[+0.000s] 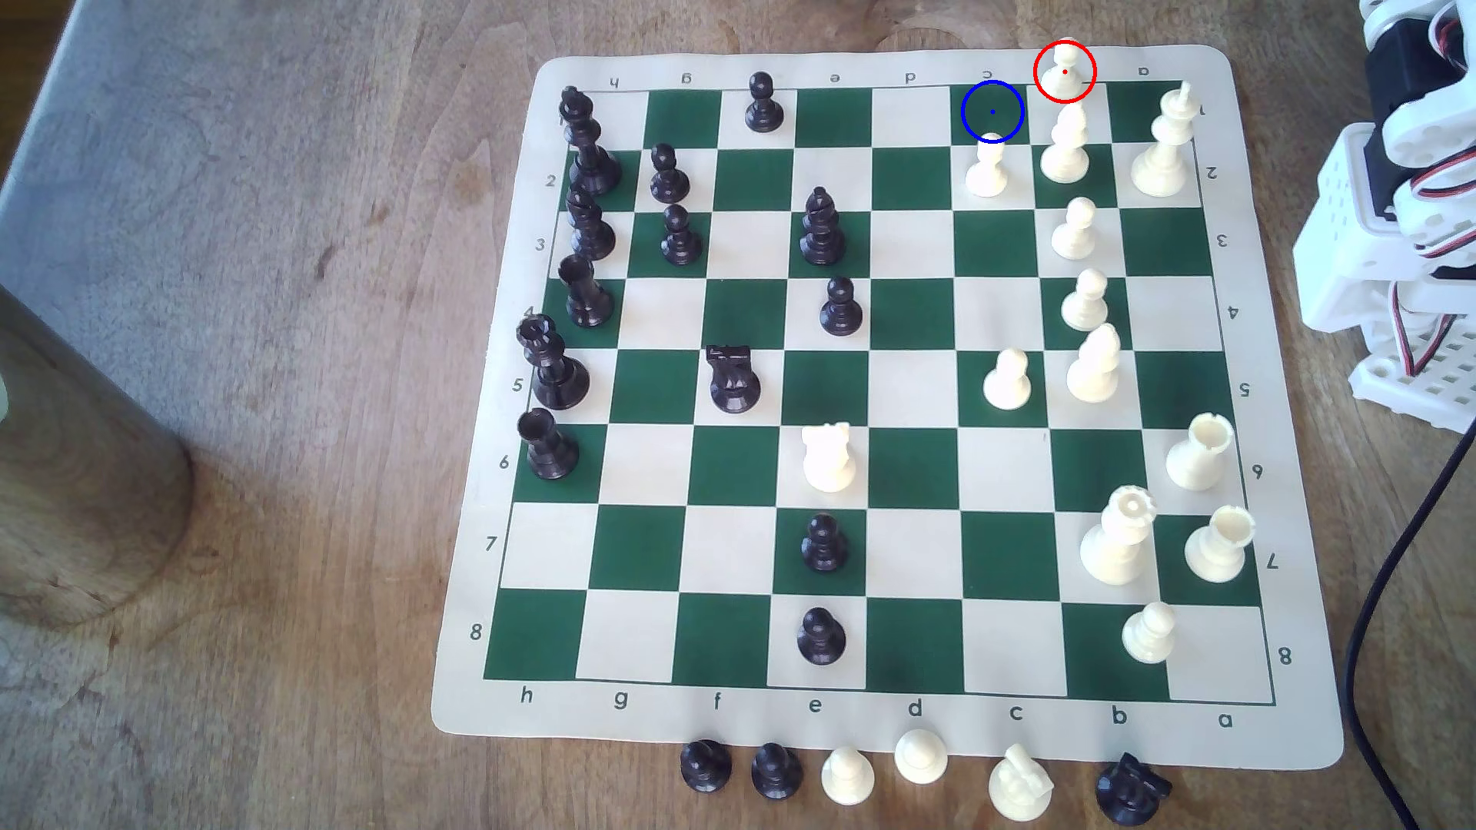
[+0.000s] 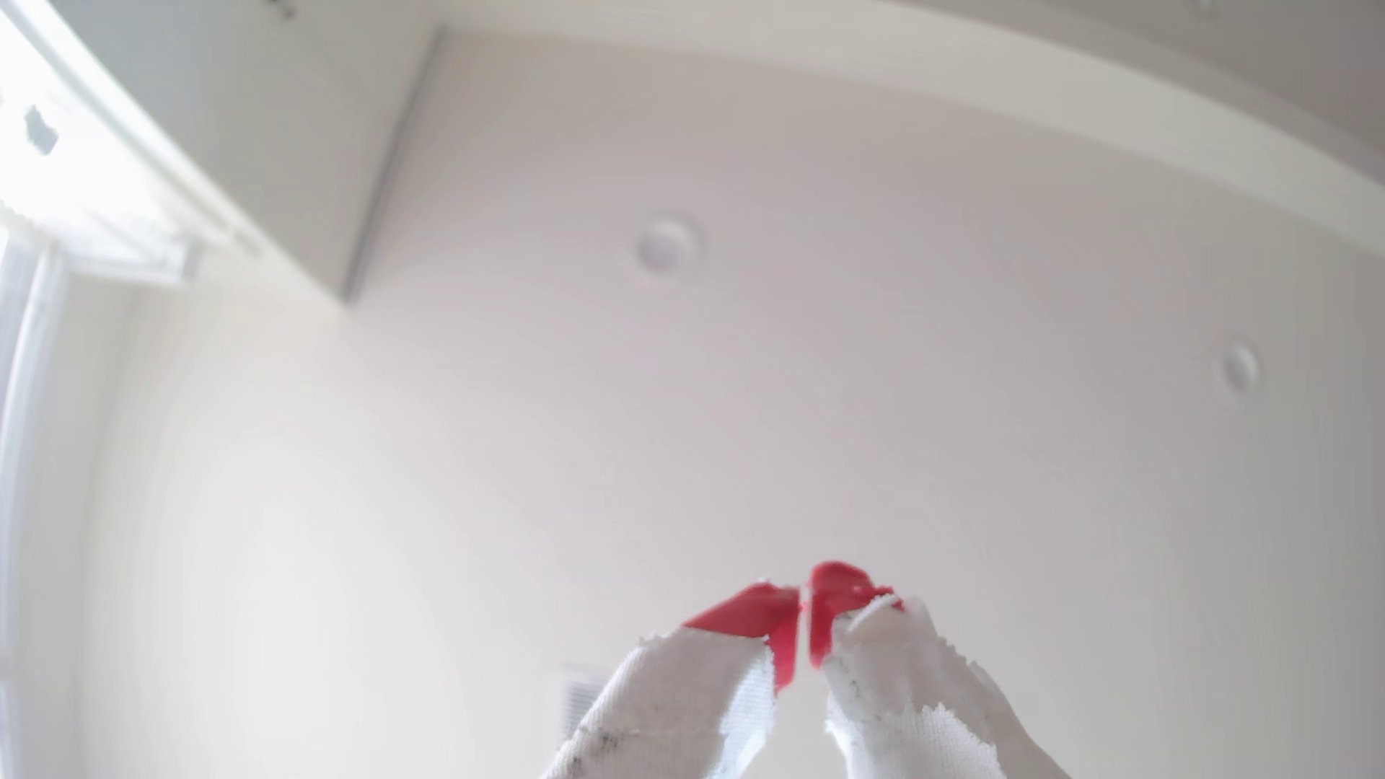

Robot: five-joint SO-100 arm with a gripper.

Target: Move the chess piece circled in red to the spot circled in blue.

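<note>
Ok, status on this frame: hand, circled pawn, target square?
Hand shut, empty, pointing at the ceiling. Circled pawn upright on the mat's far border, untouched. Blue-ringed square free; cream pawn on the next square.

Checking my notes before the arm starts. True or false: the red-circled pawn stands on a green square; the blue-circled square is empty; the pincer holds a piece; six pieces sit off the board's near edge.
1. The red-circled pawn stands on a green square. False: it stands on the mat's cream border.
2. The blue-circled square is empty. True.
3. The pincer holds a piece. False: it is shut on nothing, pointing at the ceiling.
4. Six pieces sit off the near edge. True.
</note>
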